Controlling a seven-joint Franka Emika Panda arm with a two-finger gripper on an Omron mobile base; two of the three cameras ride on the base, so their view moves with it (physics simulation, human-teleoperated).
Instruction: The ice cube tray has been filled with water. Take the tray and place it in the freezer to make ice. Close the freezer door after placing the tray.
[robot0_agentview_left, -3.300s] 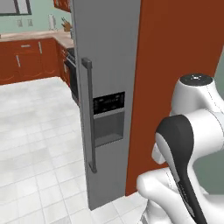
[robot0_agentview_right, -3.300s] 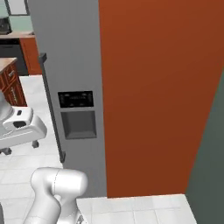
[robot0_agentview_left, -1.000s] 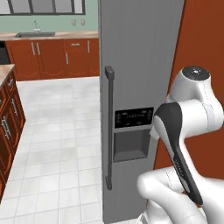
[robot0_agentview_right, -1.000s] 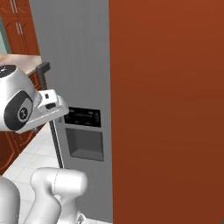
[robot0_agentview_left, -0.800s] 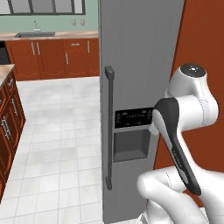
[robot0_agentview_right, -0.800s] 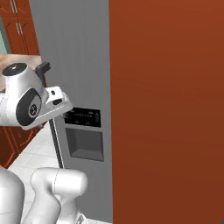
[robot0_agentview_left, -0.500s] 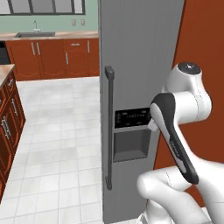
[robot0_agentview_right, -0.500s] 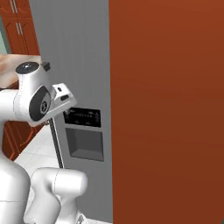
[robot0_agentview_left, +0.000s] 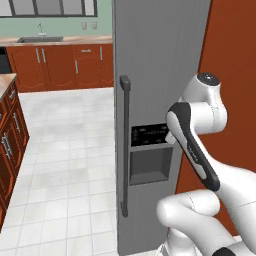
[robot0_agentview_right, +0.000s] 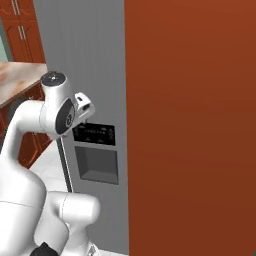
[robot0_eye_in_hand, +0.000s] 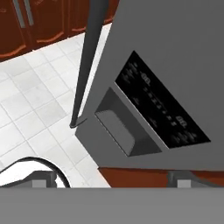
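The tall grey freezer (robot0_agentview_left: 160, 55) stands right in front of me, and its freezer door (robot0_agentview_right: 95, 55) is flush shut. A dark bar handle (robot0_agentview_left: 124, 145) runs down the door's left edge, beside a black control panel (robot0_agentview_left: 150, 135) with a dispenser recess under it. My gripper (robot0_eye_in_hand: 111, 178) is open, its fingertips (robot0_eye_in_hand: 43, 178) wide apart with nothing between them. It points at the panel (robot0_eye_in_hand: 162, 105) and the handle (robot0_eye_in_hand: 87, 61) from close by. In the right base view my hand (robot0_agentview_right: 82, 107) hovers just before the door. The ice cube tray is out of view.
A red-brown side panel (robot0_agentview_right: 190, 125) rises right of the freezer. Wooden base cabinets with a sink counter (robot0_agentview_left: 60, 60) line the far wall. An island's end (robot0_agentview_left: 7, 130) stands at the left. White tiled floor (robot0_agentview_left: 65, 165) lies open between them.
Early on the whole picture shifted, so the base drove to face the freezer. Over the last second my hand swung in toward the door's control panel. The jaws stayed open.
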